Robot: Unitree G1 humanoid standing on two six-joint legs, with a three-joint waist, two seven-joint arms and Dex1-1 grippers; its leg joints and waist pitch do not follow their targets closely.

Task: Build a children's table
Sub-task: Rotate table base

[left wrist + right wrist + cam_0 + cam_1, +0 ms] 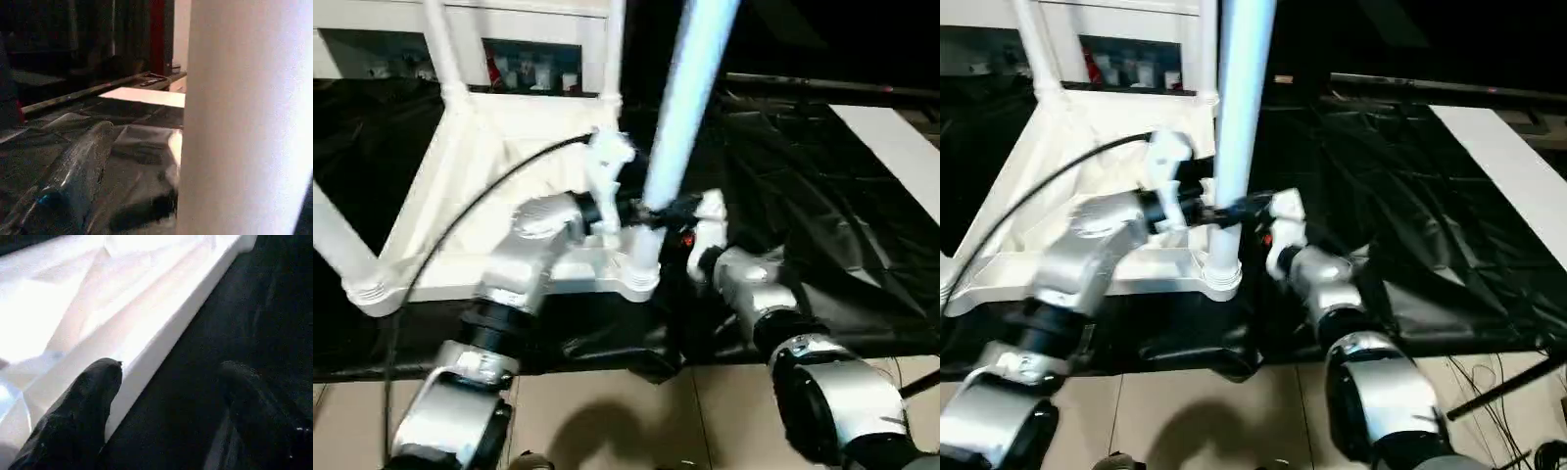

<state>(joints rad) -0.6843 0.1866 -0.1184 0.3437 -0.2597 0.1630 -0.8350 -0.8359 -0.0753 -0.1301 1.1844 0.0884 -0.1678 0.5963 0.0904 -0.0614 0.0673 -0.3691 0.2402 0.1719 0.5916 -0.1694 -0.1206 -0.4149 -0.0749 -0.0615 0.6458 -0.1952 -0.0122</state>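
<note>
We see the white tabletop [499,186] lying underside-up on black sheeting [803,225], its ribs facing us and a leg already standing in each of the other corner sockets. At the near corner socket [641,279] a long white tube leg [680,108] stands tilted, its lower end in the socket. Our two grippers meet at that leg, just above the socket — the left gripper [619,211] from the tabletop side, the right gripper [677,211] from the sheeting side. The right one's black fingers [78,416] stand apart with nothing between them, beside the tabletop's edge; whether the left grips the leg, we cannot tell.
</note>
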